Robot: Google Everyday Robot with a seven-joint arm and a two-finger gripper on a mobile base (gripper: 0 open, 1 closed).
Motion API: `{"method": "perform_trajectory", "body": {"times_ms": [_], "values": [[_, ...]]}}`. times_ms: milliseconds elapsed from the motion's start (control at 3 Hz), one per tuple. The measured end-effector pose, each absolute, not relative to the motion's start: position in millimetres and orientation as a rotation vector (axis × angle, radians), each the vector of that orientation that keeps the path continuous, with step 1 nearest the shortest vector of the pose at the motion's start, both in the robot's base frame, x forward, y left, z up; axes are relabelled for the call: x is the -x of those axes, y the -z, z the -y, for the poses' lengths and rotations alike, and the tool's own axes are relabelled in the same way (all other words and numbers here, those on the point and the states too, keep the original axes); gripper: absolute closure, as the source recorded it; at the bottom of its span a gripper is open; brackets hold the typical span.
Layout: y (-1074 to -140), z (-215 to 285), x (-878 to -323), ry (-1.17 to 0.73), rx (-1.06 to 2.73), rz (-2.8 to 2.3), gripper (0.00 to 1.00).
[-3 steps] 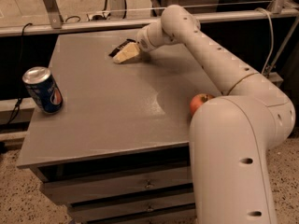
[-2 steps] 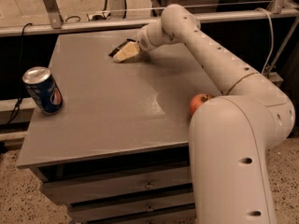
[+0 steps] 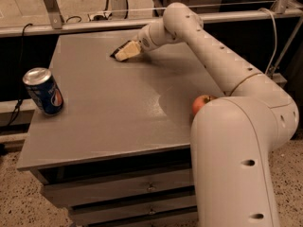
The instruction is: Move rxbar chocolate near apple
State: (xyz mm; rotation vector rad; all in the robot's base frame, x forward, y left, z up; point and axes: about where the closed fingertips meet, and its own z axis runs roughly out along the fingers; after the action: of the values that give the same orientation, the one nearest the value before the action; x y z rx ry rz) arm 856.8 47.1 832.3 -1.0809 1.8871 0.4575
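- Reaching over the far side of the table [image 3: 113,122], the gripper [image 3: 127,52] is at the rxbar chocolate [image 3: 117,53]; whether it grips, I cannot tell.
- The apple [image 3: 202,103] sits well apart from the bar, so the whole carry seems left to do.

Grey table [image 3: 109,108] w/ drawers [image 3: 118,193] underneath, speckled floor [image 3: 16,207], metal rail [image 3: 71,27] behind, dim warm light.

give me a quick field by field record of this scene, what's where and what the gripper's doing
table: grey top, drawers below
gripper: low over the far side of the table, at the rxbar chocolate
rxbar chocolate: dark wrapper at the gripper's tip; whether it is gripped cannot be told
apple: near the table's right edge, partly hidden by the arm
soda can: blue, upright, left side
status: rxbar chocolate far from apple, move not yet done
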Motion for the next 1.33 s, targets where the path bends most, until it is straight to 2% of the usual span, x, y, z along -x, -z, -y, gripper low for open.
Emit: {"method": "perform_trajectory", "body": {"times_ms": [1333], "values": [[-835.9, -47.1, -856.7, -0.457, 1.081, -1.887, 1.00]]}}
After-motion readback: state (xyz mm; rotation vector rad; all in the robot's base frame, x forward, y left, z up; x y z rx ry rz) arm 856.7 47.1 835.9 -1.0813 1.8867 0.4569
